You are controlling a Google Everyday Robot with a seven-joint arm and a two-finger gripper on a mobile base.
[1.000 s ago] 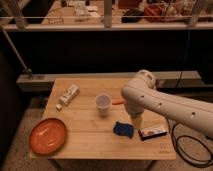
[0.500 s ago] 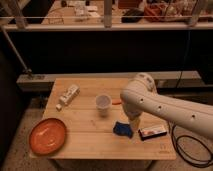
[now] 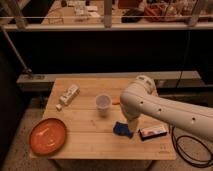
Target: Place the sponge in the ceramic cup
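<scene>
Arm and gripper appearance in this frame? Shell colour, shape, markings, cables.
The arm has a smooth off-white shell, thick and tubular, with a rounded joint and small dark dots along its side. The gripper, pale too, sits just above the sponge, mostly hidden by the arm. A black cable loops below the arm.

Dk-blue sponge [image 3: 121, 130] lying on tabletop [image 3: 82, 137], tool [image 3: 132, 124] at its right end; pale cup [image 3: 103, 102] upright nearby, up-left.
</scene>
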